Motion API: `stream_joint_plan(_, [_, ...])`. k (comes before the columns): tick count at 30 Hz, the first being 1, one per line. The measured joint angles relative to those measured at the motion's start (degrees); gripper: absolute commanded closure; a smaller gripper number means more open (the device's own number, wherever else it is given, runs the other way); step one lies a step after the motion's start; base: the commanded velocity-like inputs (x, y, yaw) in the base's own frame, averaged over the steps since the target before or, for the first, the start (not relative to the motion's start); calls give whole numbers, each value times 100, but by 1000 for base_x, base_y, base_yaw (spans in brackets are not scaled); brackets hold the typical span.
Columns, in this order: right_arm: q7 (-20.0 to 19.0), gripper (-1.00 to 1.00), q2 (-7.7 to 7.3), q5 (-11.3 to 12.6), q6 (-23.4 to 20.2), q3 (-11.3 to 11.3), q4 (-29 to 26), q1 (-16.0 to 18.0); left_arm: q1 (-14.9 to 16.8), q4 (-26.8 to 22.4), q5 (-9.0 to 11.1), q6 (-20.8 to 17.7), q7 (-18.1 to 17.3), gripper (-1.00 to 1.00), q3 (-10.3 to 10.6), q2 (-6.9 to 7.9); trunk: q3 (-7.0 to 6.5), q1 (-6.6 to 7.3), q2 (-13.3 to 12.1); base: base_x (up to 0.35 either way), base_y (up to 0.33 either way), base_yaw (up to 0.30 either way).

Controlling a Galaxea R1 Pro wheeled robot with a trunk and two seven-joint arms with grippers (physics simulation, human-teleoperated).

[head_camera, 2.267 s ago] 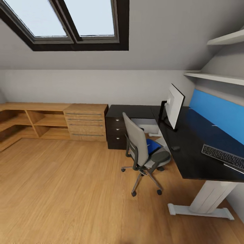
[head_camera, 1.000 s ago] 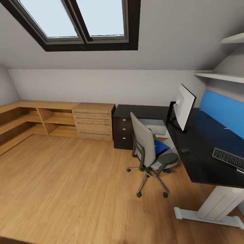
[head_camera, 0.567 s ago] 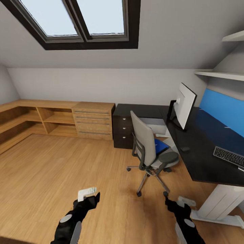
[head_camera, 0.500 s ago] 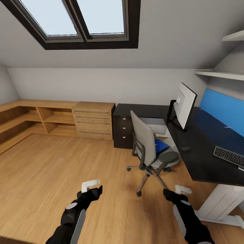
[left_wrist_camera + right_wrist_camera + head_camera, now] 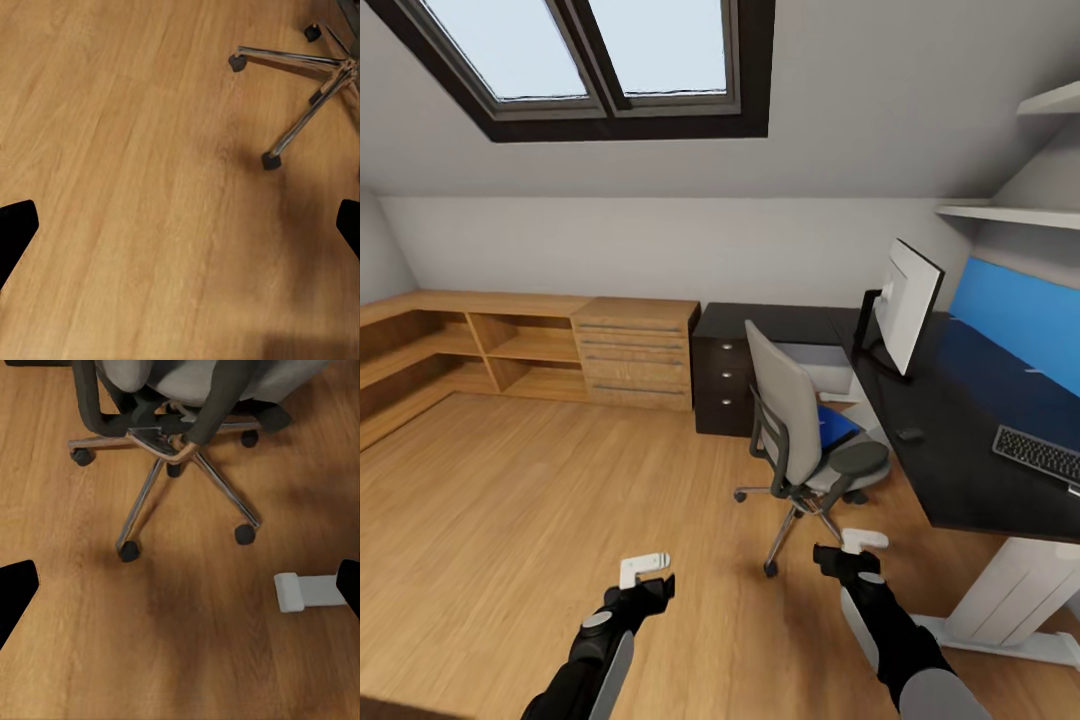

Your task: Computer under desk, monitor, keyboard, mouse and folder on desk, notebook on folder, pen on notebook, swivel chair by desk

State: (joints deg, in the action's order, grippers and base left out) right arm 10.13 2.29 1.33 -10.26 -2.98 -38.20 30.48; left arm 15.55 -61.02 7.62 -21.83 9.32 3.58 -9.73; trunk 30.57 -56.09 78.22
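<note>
chair (image 5: 800,430): beside desk (image 5: 960,440), back toward room | folder (image 5: 830,425): flat on seat | left gripper (image 5: 645,572), right gripper (image 5: 850,548): both jaws open, empty

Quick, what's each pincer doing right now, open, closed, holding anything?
Left pincer: open, holding nothing, above the wood floor.
Right pincer: open, holding nothing, near the chair.

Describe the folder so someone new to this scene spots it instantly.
Find the black-topped desk along the right wall, then the grey swivel chair standing in front of it. The folder lies flat on that chair's seat, behind the backrest as seen from the head view. It is the only bright blue flat thing low down; the other blue is the upright panel behind the desk.
</note>
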Motion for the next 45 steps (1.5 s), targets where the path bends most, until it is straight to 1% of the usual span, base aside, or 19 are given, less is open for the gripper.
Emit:
stream_joint_plan(1, [2,-100,75,9,178,120,84,4,4,0,2,77,3,-100,12,17,18,-22,40,0,0,0])
stream_joint_plan(5, [4,-100,132,9,263,170,117,7,6,-125,3,111,11,-100,15,19,90,-110,201,0,0,0])
stream_joint_plan(7, [4,-100,165,17,296,199,119,7,7,-312,2,122,25,-100,18,27,126,-154,281,0,0,0])
stream_joint_plan(14, [4,-100,173,18,299,205,87,0,4,-680,3,116,31,-100,20,31,232,-307,562,0,0,-108])
stream_joint_plan(18, [4,-100,174,19,302,207,81,-1,6,-790,3,110,35,-100,24,35,281,-395,722,0,0,-194])
stream_joint_plan(25, [4,-100,178,19,317,209,71,-1,7,-854,-4,104,36,-100,20,38,361,-549,1003,0,0,-192])
stream_joint_plan(30, [4,-100,180,19,336,211,70,-2,6,-864,-9,101,37,-100,18,38,411,-659,1204,0,0,-85])
stream_joint_plan(39, [10,-100,187,18,637,218,37,-19,6,-894,-13,102,38,-100,17,46,494,-857,1565,0,0,-20])
stream_joint_plan(45, [12,-100,189,19,717,219,29,-24,6,-914,-14,105,38,-100,10,54,547,-989,1805,0,0,-3])
